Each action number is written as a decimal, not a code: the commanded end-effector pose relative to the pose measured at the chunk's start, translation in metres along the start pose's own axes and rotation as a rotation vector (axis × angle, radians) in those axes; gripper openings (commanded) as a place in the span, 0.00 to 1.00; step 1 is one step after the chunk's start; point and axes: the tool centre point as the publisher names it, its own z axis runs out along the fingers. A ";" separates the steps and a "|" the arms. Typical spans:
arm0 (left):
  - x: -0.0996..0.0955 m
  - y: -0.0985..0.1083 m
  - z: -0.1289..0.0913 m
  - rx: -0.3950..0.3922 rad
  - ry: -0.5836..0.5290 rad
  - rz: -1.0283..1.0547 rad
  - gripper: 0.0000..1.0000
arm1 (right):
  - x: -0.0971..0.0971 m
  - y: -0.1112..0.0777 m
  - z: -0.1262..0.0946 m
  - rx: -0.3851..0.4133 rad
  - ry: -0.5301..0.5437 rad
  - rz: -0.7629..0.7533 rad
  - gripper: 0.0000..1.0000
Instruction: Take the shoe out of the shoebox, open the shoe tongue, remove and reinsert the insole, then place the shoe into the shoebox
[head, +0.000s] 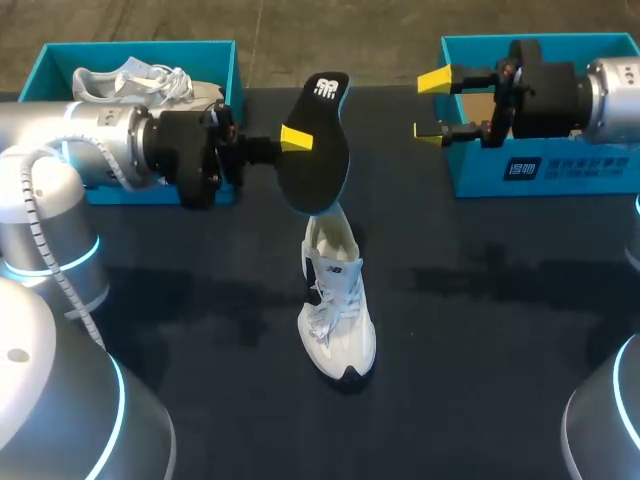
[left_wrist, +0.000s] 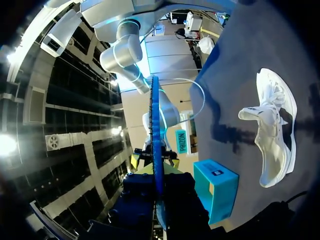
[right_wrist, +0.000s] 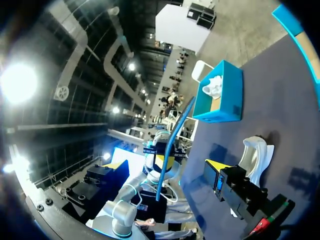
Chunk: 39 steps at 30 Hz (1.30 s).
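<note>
My left gripper (head: 300, 140) is shut on a black insole (head: 318, 140), held flat in the air above the table's middle. In the left wrist view the insole (left_wrist: 156, 145) runs as a thin blue-edged strip out from between the fingers of that gripper (left_wrist: 156, 172). Below it a white shoe (head: 336, 305) lies on the dark table, heel toward the insole, and also shows in both wrist views (left_wrist: 274, 130) (right_wrist: 254, 152). My right gripper (head: 436, 105) hangs open and empty in front of the right shoebox (head: 545, 170). From the right wrist view its fingers (right_wrist: 166, 169) face the insole (right_wrist: 172, 142) across a gap.
A teal shoebox (head: 215, 70) at the back left holds a second white shoe (head: 140, 85); the same box (right_wrist: 220, 107) is in the right wrist view. The right teal box (left_wrist: 218, 187) stands at the back right. Dark tabletop (head: 480, 330) spreads around the shoe.
</note>
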 end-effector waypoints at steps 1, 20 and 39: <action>-0.001 -0.001 0.000 -0.002 0.001 0.001 0.00 | 0.000 -0.001 0.001 -0.002 -0.002 0.000 1.00; -0.001 -0.001 0.000 -0.002 0.001 0.001 0.00 | -0.010 -0.012 -0.019 0.042 -0.063 0.080 1.00; -0.001 -0.001 0.000 -0.002 0.001 0.001 0.00 | -0.009 -0.027 -0.053 0.030 -0.086 0.142 1.00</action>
